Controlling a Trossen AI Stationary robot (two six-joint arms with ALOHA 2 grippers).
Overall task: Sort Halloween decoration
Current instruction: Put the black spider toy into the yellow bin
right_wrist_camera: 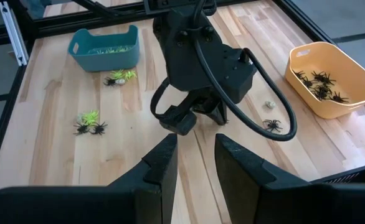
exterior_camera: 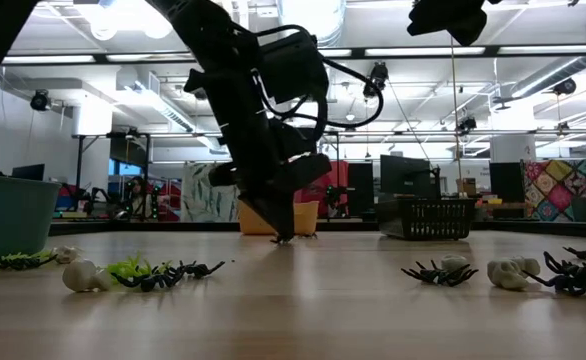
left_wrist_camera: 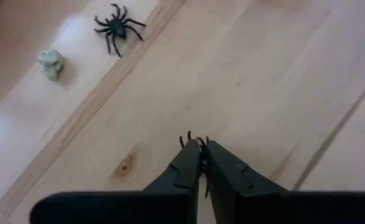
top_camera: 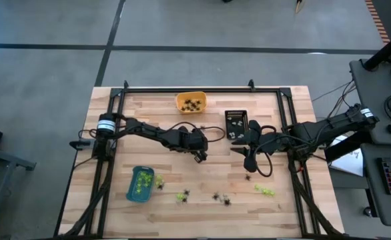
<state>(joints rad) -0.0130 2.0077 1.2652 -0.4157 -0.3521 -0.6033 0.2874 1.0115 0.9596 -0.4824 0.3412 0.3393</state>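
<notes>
Black plastic spider (left_wrist_camera: 199, 149) is pinched between the left gripper (left_wrist_camera: 199, 163) fingers, down at the table (top_camera: 215, 177) near its middle; legs stick out above the fingertips. Judged: very light, thin springy legs, hard smooth body, so it can slip or flick out. Best hold is across the body, not the legs.

Other spiders: one loose (left_wrist_camera: 116, 27) near a whitish skull (left_wrist_camera: 50, 63), a cluster (top_camera: 221, 198) toward the front edge, several already in the orange tray (right_wrist_camera: 332, 78). Lime-green pieces (right_wrist_camera: 89, 117) lie loose at the front, with more in the blue tray (right_wrist_camera: 104, 48). Whitish bits sit in the black tray (top_camera: 235, 123).

Right gripper (right_wrist_camera: 195, 155) hangs above the table beside the black tray, fingers apart, nothing between them.

Risk, judged: lifting fast could shake the spider free.
</notes>
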